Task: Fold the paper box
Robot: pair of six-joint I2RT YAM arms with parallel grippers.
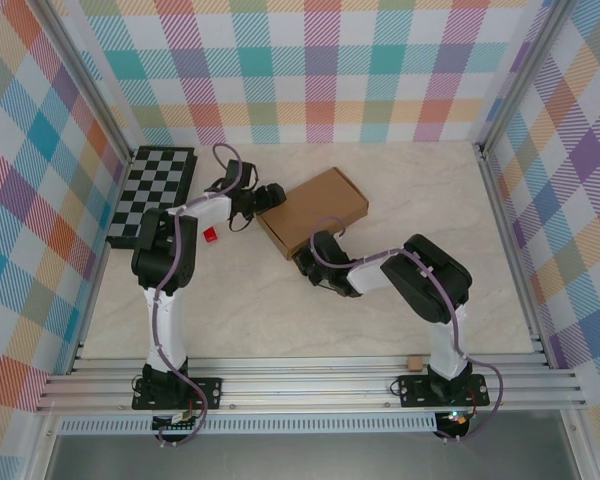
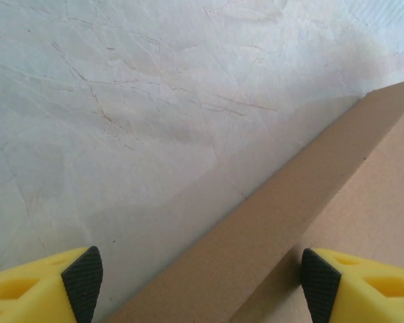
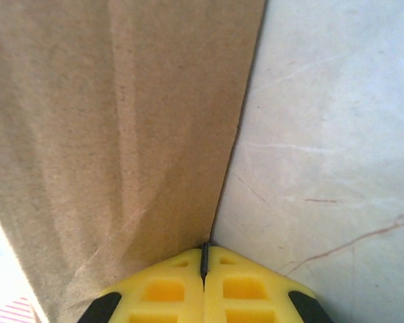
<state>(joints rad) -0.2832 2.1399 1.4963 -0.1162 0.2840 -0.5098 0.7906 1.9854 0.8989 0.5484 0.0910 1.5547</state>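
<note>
The paper box (image 1: 315, 210) is a closed, shallow brown cardboard box lying at an angle in the middle of the table. My left gripper (image 1: 269, 196) hangs at its left corner, open. In the left wrist view its gripper (image 2: 200, 286) straddles the box's edge (image 2: 276, 229), one black pad (image 2: 82, 281) over the table and the other over the box top. My right gripper (image 1: 305, 264) is at the box's near corner. In the right wrist view its gripper (image 3: 205, 252) is shut, its yellow tips touching the foot of the box's wall (image 3: 121, 121).
A black-and-grey chessboard (image 1: 152, 193) lies at the back left. A small red object (image 1: 210, 235) sits beside the left arm. A tiny brown cardboard scrap (image 1: 414, 362) rests at the front rail. Plaid walls and aluminium posts surround the marble-patterned table (image 1: 280, 320).
</note>
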